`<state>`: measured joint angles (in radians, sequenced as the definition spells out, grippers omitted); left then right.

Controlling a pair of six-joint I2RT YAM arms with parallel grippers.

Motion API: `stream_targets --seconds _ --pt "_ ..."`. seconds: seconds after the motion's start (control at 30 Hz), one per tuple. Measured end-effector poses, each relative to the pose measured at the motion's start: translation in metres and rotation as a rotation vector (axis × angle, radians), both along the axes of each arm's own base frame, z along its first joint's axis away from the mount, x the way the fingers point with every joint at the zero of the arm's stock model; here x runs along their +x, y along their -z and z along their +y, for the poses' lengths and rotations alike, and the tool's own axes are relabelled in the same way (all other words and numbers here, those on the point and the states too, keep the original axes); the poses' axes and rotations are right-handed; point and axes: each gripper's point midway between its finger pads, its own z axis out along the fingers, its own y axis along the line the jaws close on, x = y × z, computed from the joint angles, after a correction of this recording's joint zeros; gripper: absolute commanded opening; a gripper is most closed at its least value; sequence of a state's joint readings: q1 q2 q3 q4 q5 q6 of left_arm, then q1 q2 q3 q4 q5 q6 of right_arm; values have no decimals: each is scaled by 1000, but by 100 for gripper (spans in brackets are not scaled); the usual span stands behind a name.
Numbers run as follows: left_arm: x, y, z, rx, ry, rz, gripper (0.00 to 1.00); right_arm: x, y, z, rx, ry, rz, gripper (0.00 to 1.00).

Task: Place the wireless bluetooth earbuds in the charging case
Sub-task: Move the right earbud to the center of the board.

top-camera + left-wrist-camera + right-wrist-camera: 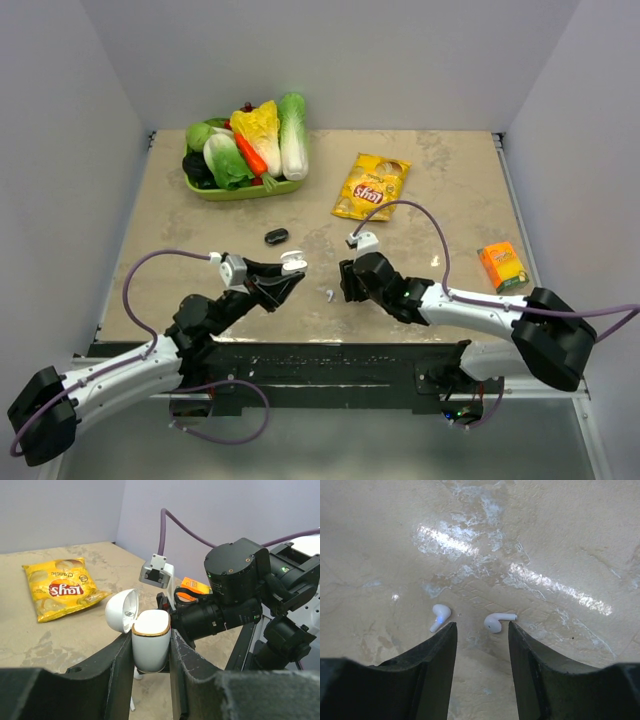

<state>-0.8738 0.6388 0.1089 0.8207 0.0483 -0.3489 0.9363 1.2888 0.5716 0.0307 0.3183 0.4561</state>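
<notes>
Over the bench, seen from above, the left pincer is clenched on the white charging case, while the right pincer hovers released beside a white earbud; arms this near could collide. At the left wrist, the case's lid gapes, and a knock might tilt it in the grip. At the right wrist, a bluish-tinted bud and a sideways-stemmed bud lie just past the parted jaws; closing here would likely pinch nothing or flick one away.
</notes>
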Motion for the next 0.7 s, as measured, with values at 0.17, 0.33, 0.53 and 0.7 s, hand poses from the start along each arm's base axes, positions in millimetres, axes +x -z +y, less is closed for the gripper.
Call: stream_targets --seconds 0.17,0.33,0.53,0.7 --pt "1 -3 3 -13 -16 -4 0 1 4 2 -2 -3 5 46" --pt "2 -3 3 -13 -19 -3 0 1 7 1 -13 3 7 35" --pt "1 0 3 -3 -19 8 0 1 10 -2 -19 26 18 10" --pt "0 2 3 3 -17 14 0 1 14 -6 -30 48 29 0"
